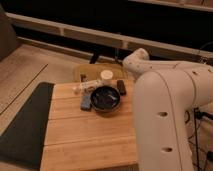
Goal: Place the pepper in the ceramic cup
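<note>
Clenched shut, the gripper sits hidden behind the white arm (165, 100) beside the dark bowl (105, 97) — ceramic cup (106, 76) just beyond.

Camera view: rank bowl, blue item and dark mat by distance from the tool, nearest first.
Tool: hidden behind the arm, near the table's right edge.
1. Bowl, beside the arm.
2. Blue item, left of the bowl.
3. Dark mat, far left.

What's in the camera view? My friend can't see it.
A big white robot arm in front blocks part of a wooden table and hides its shut end effector. On the table sit a dark bowl, a white cup behind it and a blue thing beside it. No pepper shows.
</note>
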